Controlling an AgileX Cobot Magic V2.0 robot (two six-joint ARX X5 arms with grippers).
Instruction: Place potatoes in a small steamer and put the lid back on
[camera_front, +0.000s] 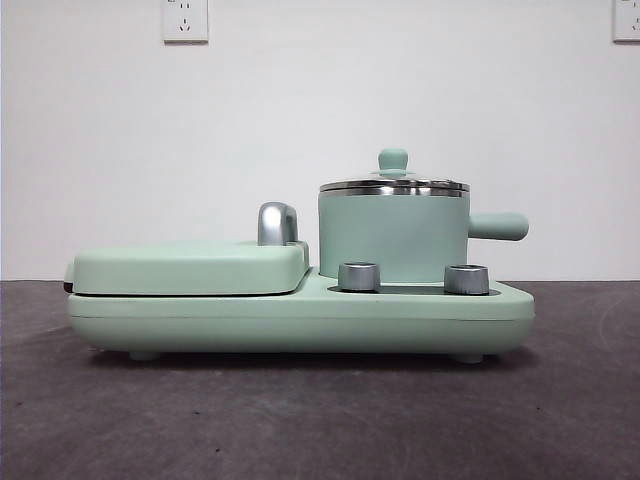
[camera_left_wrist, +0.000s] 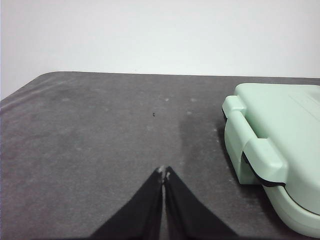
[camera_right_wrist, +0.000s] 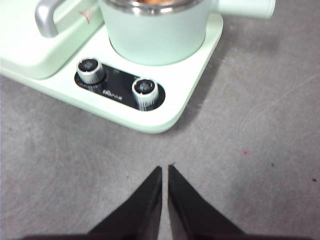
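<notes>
Both hands hover over bare dark tabletop, jaws together, holding nothing. Left hand sits beside the flat griddle cover, apart from it. Right hand faces two steel knobs on the green cooker base. Behind the knobs stands the pot, lid on, side handle sticking out. A sliver of orange potato shows inside the pot's rim. Both hands well apart from pot.

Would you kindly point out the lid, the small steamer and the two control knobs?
lid (camera_front: 393, 159): front view, green knob.
small steamer (camera_front: 393, 238): front view, green wall.
control knobs (camera_right_wrist: 145, 89): right wrist view, one knob's top.
</notes>
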